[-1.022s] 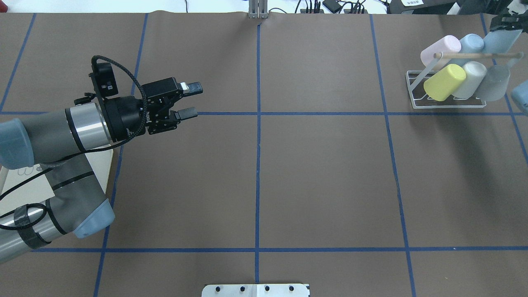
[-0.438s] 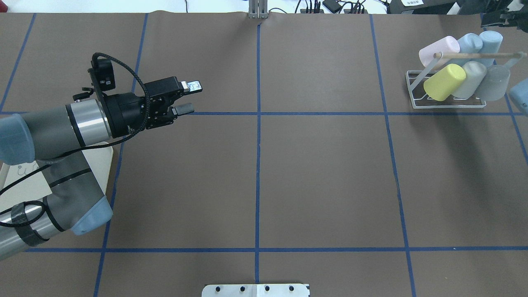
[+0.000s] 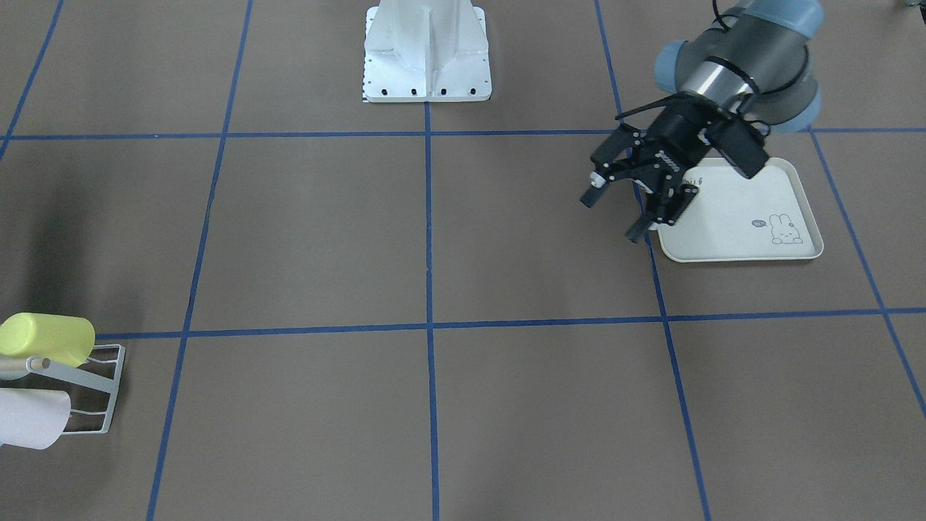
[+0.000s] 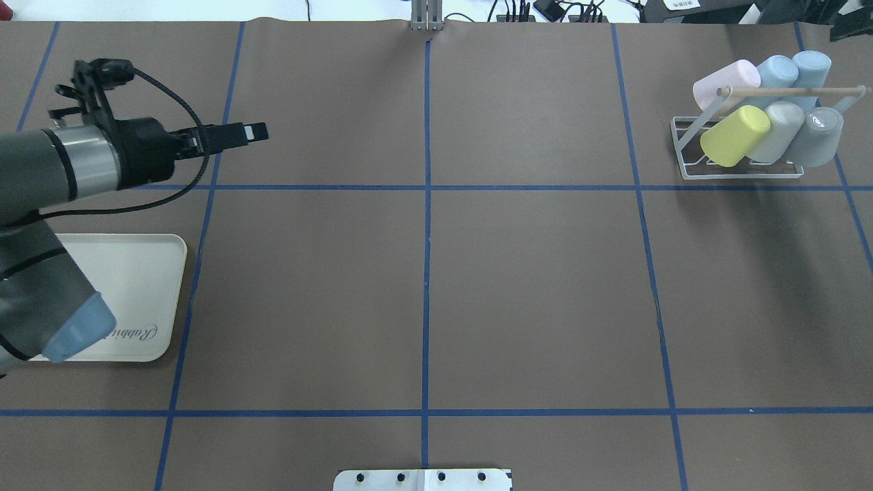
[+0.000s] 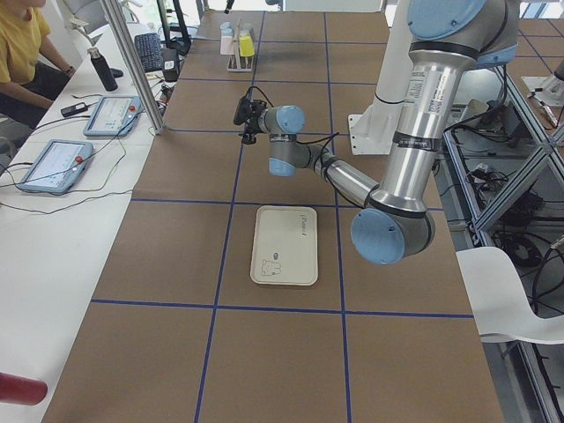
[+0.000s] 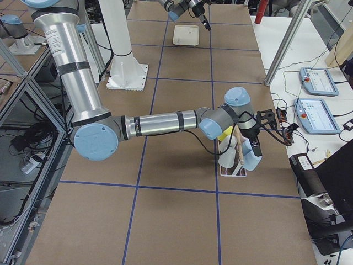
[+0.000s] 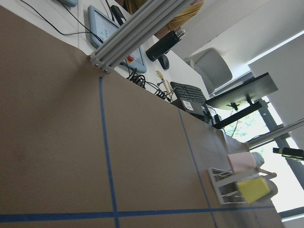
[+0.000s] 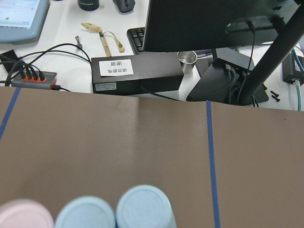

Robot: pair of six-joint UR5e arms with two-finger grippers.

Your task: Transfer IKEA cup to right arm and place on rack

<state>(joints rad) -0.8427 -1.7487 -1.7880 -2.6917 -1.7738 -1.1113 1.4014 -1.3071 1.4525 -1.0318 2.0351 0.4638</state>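
Observation:
The white wire rack (image 4: 743, 175) stands at the far right and holds several IKEA cups. The light blue cup (image 4: 811, 68) lies at the right end of its back row, beside another blue one and a pink one (image 8: 23, 216). It is also at the bottom of the right wrist view (image 8: 145, 206). My right gripper (image 6: 254, 149) hovers just above that end of the rack, and it is open. My left gripper (image 3: 613, 215) is open and empty, held above the table's left side, far from the rack (image 3: 107, 394).
A cream rabbit-printed tray (image 4: 143, 286) lies under my left arm, with nothing on it. Yellow (image 4: 734, 136), pale and grey cups fill the rack's front row. Tablets, cables and a keyboard lie past the table's far edge. A person (image 5: 22, 53) sits there.
The right gripper let go of the light blue cup on the rack and withdrew towards the overhead view's top right corner. The left arm pulled back left and turned its wrist, uncovering the tray.

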